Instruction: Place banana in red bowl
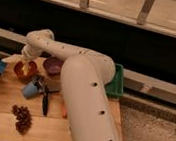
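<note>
Banana sits in the red bowl, pale strip over the dark inside. End effector is directly above the bowl, right at the banana; can't tell its opening or whether it grips. Purple bowl just right of the red bowl. Both on the bench.
</note>
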Motion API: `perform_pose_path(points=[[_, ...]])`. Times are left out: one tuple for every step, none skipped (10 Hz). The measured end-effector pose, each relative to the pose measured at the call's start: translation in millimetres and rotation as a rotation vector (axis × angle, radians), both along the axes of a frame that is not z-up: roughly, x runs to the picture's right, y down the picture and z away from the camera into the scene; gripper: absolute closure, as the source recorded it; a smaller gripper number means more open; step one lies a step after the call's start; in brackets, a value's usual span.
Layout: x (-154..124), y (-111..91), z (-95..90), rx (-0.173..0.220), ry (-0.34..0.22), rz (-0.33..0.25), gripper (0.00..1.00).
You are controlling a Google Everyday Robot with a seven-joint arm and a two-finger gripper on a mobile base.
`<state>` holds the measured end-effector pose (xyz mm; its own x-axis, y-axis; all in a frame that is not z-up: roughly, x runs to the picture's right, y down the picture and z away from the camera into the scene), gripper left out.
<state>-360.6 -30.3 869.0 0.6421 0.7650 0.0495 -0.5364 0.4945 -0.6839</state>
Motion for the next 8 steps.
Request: perform_pose_path(points=[[-1.4,0.4,-0.3,-0.002,-0.002,-0.001,0.39],[-3.0,1.1,-0.8,-0.002,-0.004,-0.002,0.39],[-3.1,0.9,-0.9,-0.002,-0.004,-0.002,0.40],[-2.9,1.2,-0.8,-0.003,-0.004,-0.002,0.35],[-2.5,0.9,-0.6,-0.002,-0.003,-0.002,0.25],[-2.6,0.8,-0.8,-0.002,-0.004,-0.002,0.20],[-3.0,1.2,-0.8,-0.003,-0.004,-0.002,0.20],[-3.0,1.0,-0.9,-0.002,-0.004,-0.002,0.20]])
